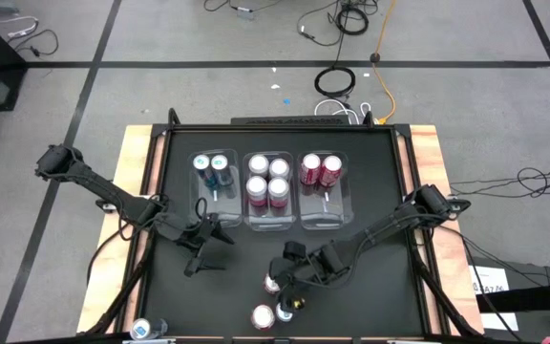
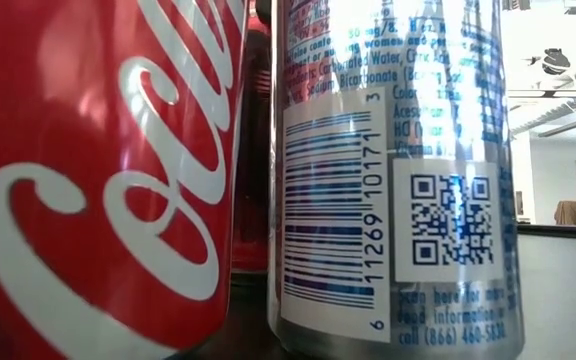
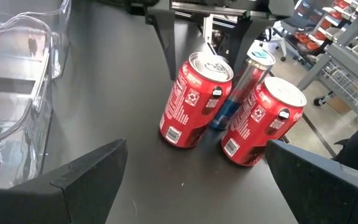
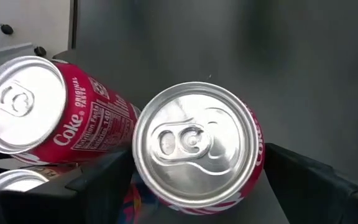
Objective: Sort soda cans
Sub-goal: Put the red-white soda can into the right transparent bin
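Three soda cans stand close together on the black table near its front edge. They are a red can (image 1: 273,283), a second red can (image 1: 263,316) and a slim silver-and-blue can (image 1: 285,306). The left wrist view shows all three: the first red can (image 3: 194,102), the slim can (image 3: 247,81) and the second red can (image 3: 263,121). My right gripper (image 1: 282,282) (image 4: 199,155) is open around the first red can (image 4: 194,146). My left gripper (image 1: 201,256) (image 3: 194,165) stands open to their left with nothing between its fingers. My right gripper has the red can between its two open fingers, one on each side of its body (image 4: 258,158) just under the rim. The fingers slant down from the table's right and far side. The can is upright. Its base rests on the table.
Three clear bins stand side by side at the table's middle. The left bin holds two teal cans (image 1: 211,170), the middle one several pink-and-white cans (image 1: 267,180), the right one two dark red cans (image 1: 320,170). A red can (image 2: 98,180) and a silver-blue can (image 2: 388,170) fill the low view.
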